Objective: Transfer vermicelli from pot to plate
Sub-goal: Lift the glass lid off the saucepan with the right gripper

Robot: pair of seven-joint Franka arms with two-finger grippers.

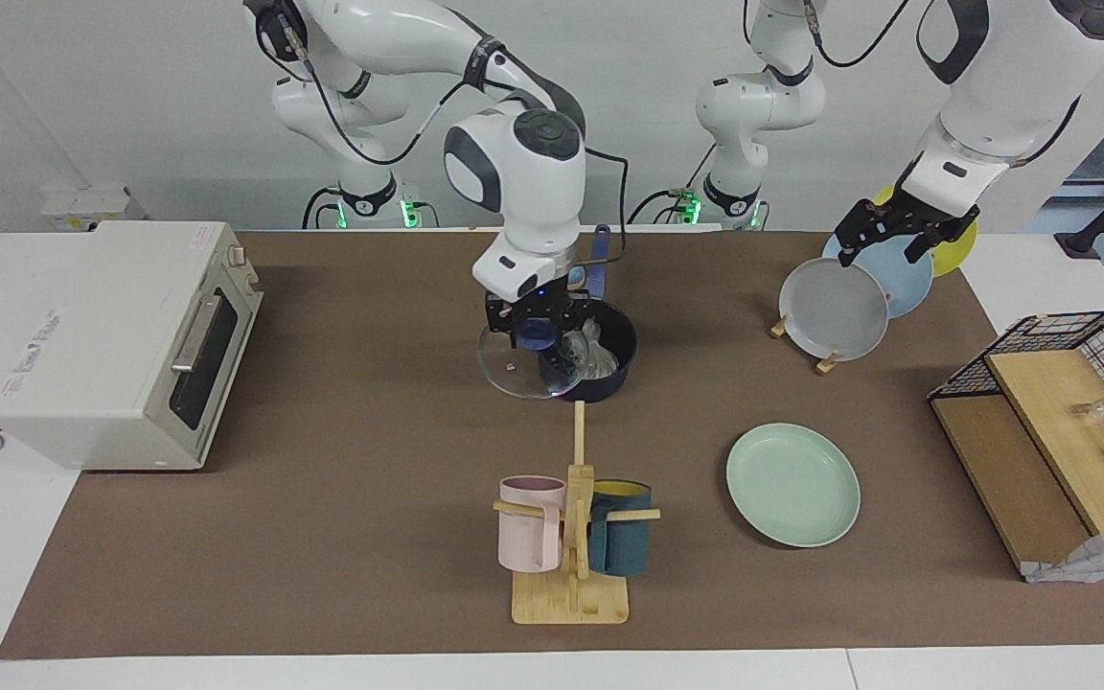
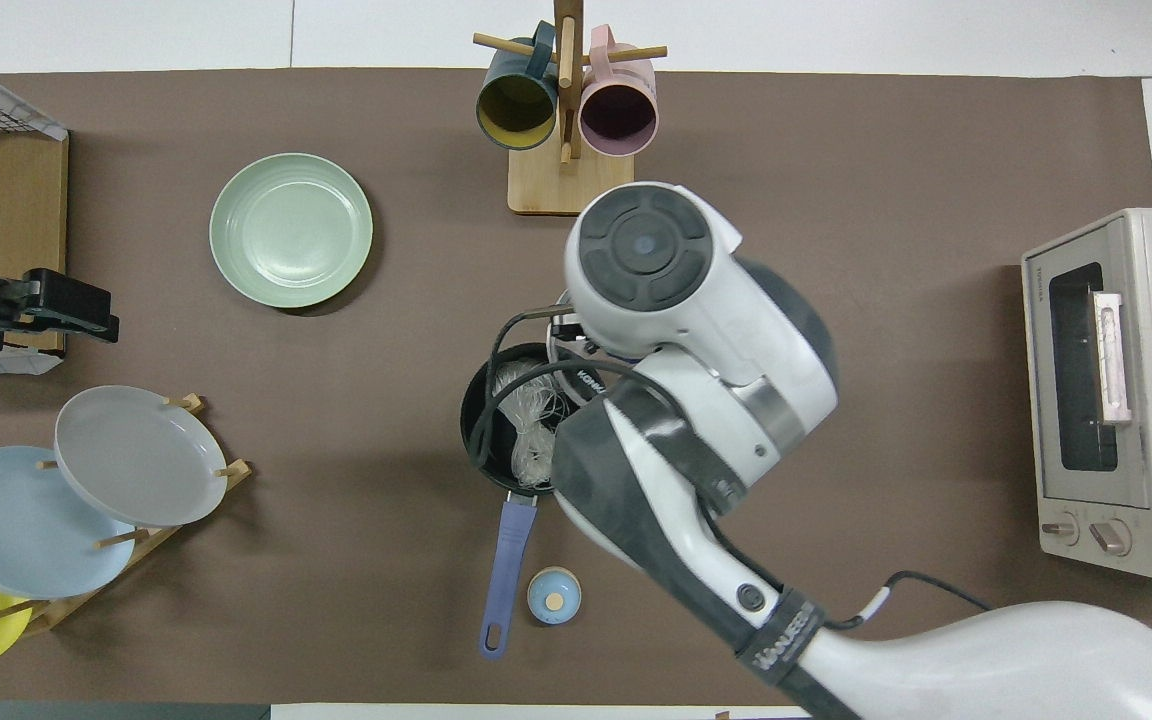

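The noodles (image 2: pixel 526 425) are a loose, whitish, glassy tangle of thin strands lying in the pot (image 2: pixel 484 432), pale against its black inside. The pot is a small dark navy saucepan near the middle of the brown mat (image 1: pixel 322 537); in the overhead view its long blue handle (image 2: pixel 504 575) runs from the bowl toward 6 o'clock, at the robots. The green plate (image 1: pixel 793 485) lies flat and bare, at about 10 o'clock from the pot in the overhead view, well apart from it.

The right gripper (image 1: pixel 538 331) hangs over the pot's rim on the right arm's side, jaws clamped on the blue knob of a glass lid (image 1: pixel 518 369). The lid is held clear of the pot, partly overlapping its rim as the facing view shows it. That view alone shows the lid and the jaws; from above, the right arm's bulk hides the gripper and most of the lid.

The overhead view alone shows a small round blue thing (image 2: pixel 553 596) beside the handle, possibly a cap or knob.

The left gripper (image 1: pixel 889 233) waits above the plate rack (image 1: pixel 825 359), over the grey plate (image 1: pixel 834 309) and blue plate (image 1: pixel 902 273); its jaws look spread, holding nothing.
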